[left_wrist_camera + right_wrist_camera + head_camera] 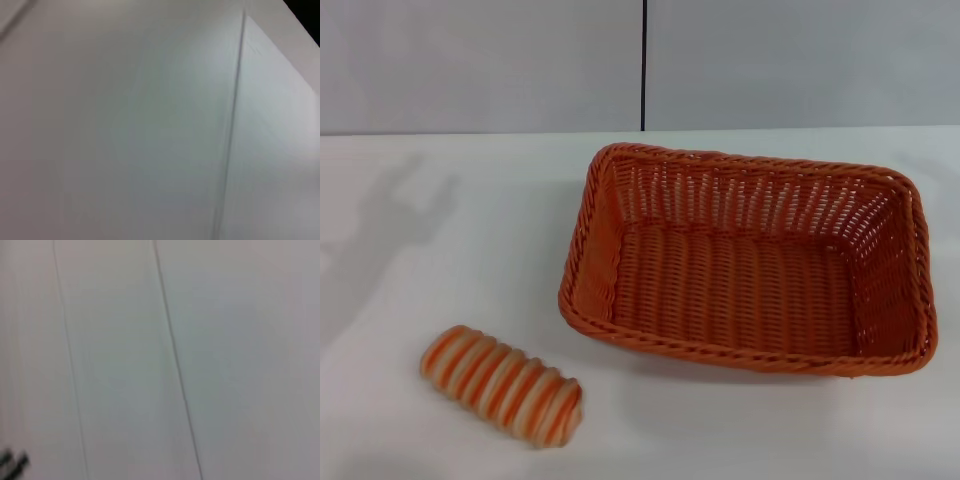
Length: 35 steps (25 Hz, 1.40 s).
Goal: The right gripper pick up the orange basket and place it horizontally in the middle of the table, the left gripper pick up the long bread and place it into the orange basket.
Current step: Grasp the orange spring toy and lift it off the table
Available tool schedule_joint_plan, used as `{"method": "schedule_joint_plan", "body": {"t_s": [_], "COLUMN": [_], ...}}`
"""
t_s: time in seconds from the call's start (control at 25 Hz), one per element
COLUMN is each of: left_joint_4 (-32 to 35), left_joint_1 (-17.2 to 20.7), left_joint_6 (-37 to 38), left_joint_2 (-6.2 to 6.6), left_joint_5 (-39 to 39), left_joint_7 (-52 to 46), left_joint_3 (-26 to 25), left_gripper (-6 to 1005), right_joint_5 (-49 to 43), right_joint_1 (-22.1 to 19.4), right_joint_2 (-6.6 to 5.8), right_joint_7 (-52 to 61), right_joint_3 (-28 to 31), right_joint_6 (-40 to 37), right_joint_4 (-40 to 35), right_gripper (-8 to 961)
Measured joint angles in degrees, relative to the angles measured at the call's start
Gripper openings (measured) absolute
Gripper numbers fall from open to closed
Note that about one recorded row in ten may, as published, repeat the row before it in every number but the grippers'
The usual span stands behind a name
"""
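Nothing was picked up yet: the orange basket sat empty on the counter, the long bread lay apart beside it, and neither gripper showed, so fingers and places relative to them couldn't be told; next, the right gripper needed the basket's rim

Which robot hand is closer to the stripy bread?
I can't tell: neither hand shows in the head view. The long bread lies on the robot's left of the table, beside the orange basket. Both wrist cameras see mostly pale panels.
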Motion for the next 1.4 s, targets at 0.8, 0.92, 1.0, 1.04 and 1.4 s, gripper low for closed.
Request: {"method": "schedule_joint_plan", "body": {"t_s": [0.8,0.92,1.0,1.04,1.4], "left_joint_4": [38.40,38.57,38.57,38.53,36.86], "left_joint_1": [-3.13,-3.10,-3.03,-2.92,-2.20], "left_joint_6": [-4.96,-4.75,-4.64,-4.51,-4.46], "left_joint_2": [7.20,7.37,7.24,7.07,4.39], "left_joint_5": [54.74,59.66,63.07,64.85,77.87], "left_joint_7": [-35.63,-37.00,-37.40,-37.54,-39.09], "left_joint_3": [-5.99,-6.70,-7.69,-8.20,-10.62], "left_gripper": [644,647,648,649,649], "right_joint_5": [7.83,7.67,7.69,7.75,7.84], "right_joint_1": [-16.67,-17.22,-17.23,-17.16,-15.11], "right_joint_2": [1.98,2.01,1.94,1.92,1.66], "right_joint_7": [-12.83,-12.85,-12.84,-12.74,-11.87], "right_joint_3": [20.08,21.54,21.87,22.06,23.30], "right_joint_6": [-7.48,-7.48,-7.49,-7.50,-7.04], "right_joint_4": [16.85,17.26,17.37,17.45,17.75], "right_gripper": [695,695,695,695,695]}}
